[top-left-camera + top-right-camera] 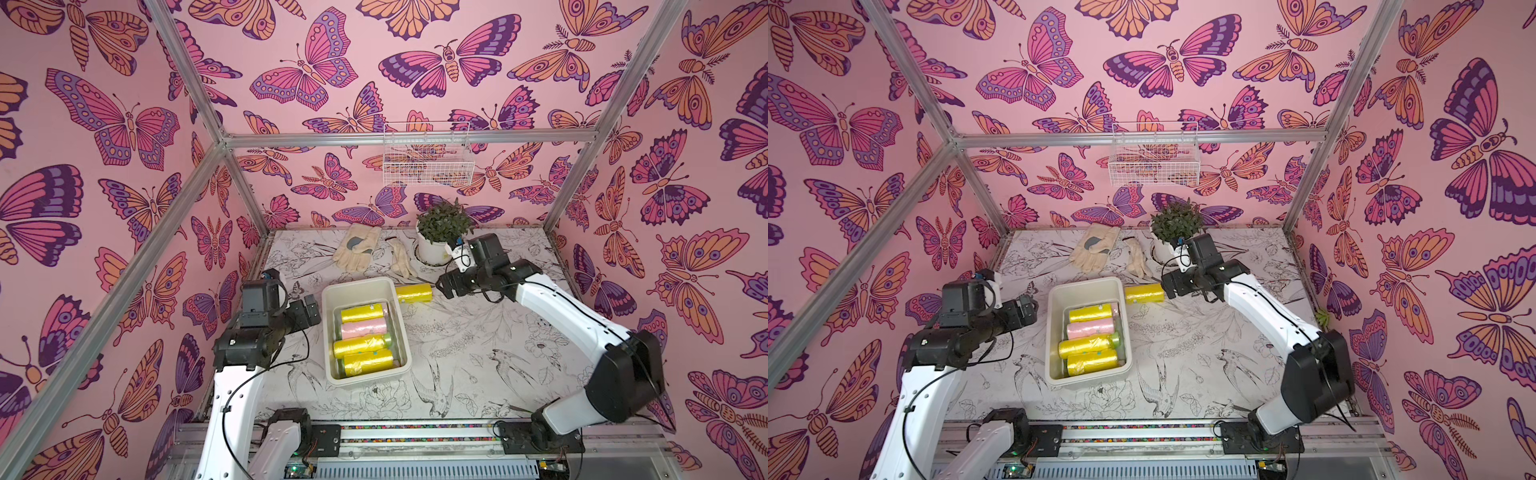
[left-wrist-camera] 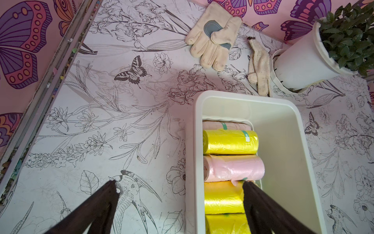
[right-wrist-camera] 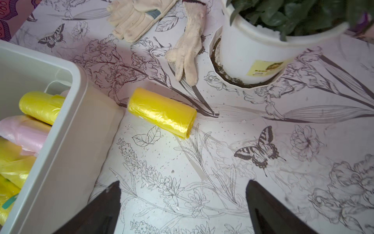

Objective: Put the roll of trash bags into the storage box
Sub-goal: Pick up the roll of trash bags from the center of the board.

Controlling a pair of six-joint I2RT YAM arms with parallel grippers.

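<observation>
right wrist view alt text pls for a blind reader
A yellow roll of trash bags lies on the flower-printed table just outside the off-white storage box, which holds yellow and pink rolls. The open right claw hangs short of it, holding nothing; two gloves and a white plant pot lie beyond.

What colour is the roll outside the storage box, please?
Yellow roll, clearest in the right wrist view.

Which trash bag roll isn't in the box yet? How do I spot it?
Find the off-white storage box in the middle of the flower-printed table. Beside its far corner, on the robot's right, lies a yellow roll. It alone rests on the table; the other rolls, yellow and pink, sit inside the box.
</observation>
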